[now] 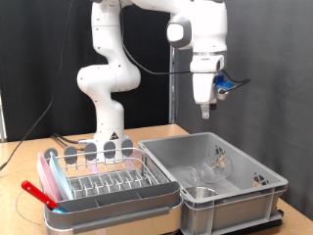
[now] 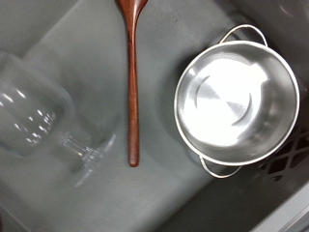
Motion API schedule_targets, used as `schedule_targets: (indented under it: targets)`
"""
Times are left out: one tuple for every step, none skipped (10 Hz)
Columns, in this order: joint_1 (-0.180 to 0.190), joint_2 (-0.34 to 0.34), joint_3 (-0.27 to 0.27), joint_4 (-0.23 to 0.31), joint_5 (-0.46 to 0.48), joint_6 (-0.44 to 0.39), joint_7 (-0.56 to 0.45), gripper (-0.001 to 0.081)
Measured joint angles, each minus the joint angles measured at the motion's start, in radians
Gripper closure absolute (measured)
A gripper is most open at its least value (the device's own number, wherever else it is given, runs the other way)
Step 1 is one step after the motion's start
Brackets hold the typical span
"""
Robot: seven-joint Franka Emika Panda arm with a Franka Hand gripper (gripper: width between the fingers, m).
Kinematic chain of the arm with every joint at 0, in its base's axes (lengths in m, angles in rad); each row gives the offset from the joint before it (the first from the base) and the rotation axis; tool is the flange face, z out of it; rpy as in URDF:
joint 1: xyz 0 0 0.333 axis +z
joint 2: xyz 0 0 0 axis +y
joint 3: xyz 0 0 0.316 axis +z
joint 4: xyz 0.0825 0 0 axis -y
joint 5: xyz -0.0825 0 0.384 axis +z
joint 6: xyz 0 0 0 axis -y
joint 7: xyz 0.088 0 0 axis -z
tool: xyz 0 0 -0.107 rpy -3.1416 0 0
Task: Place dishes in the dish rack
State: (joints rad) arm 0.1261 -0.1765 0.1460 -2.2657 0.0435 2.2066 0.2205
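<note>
Gripper: the two-finger gripper (image 1: 203, 111) on the white Franka arm (image 1: 110, 69) hangs high above the deep plain grey plastic bin (image 1: 256, 186), fingers pointing down; nothing shows between them, and whether they stand wide or narrow I cannot tell. The fingers do not show in the wrist view.

Steel bowl: a shiny round steel bowl with two thin wire loop handles (image 2: 236, 101) lies on the bin floor, mouth up, its polished inside smooth and mirror-bright. One handle shows at each of two opposite points of the rim, so its handle axis runs roughly parallel to the spoon's length.

Glass: a clear stemmed wine glass (image 2: 37, 111) lies on its side on the bin floor — the rounded cup at one end, the flat foot (image 2: 90, 155) at the other, the foot close to the spoon's handle tip. In the exterior view it reads only as faint clear glass (image 1: 205, 174) inside the bin.

Spoon: a long dark reddish-brown wooden spoon (image 2: 132, 82) lies flat between glass and bowl, apart from both; its slim straight handle runs from near the top edge to about two-thirds down the wrist view, the wider end cut by the picture edge.

Dish rack: the low silver wire rack with upright prongs (image 1: 108, 174) sits in a grey tray with a pink plate and a red-handled utensil in it, just beside the bin on the exterior view's left, on the wooden table (image 1: 20, 176). None of the three pieces above is in it.
</note>
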Motion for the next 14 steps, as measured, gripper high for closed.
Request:
schedule_targets:
  targets:
    - [0.0, 0.002, 0.003, -0.016, -0.01, 0.027, -0.034, -0.0002]
    - [0.001, 0.013, 0.011, -0.036, -0.024, 0.062, -0.051, -0.0002]
    - [0.001, 0.036, 0.021, -0.047, -0.035, 0.078, -0.053, -0.0002]
    - [0.002, 0.066, 0.03, -0.048, -0.047, 0.078, -0.047, -0.0002]
    - [0.001, 0.101, 0.035, -0.049, -0.08, 0.085, -0.019, -0.0002]
    - [0.001, 0.139, 0.04, -0.05, -0.115, 0.108, 0.019, -0.0002]
    - [0.001, 0.173, 0.043, -0.043, -0.138, 0.137, 0.045, -0.0002]
    - [0.001, 0.171, 0.043, -0.043, -0.131, 0.137, 0.034, -0.0002]
    - [0.0, 0.167, 0.042, -0.048, -0.103, 0.156, 0.002, -0.0002]
    - [0.0, 0.16, 0.041, -0.065, -0.045, 0.215, -0.058, -0.0002]
    - [0.0, 0.155, 0.04, -0.093, 0.0, 0.292, -0.109, -0.0002]
    - [0.0, 0.156, 0.04, -0.12, 0.022, 0.353, -0.135, -0.0002]
    - [-0.001, 0.159, 0.039, -0.136, 0.027, 0.37, -0.138, -0.0002]
    - [-0.002, 0.166, 0.038, -0.143, 0.026, 0.363, -0.134, -0.0002]
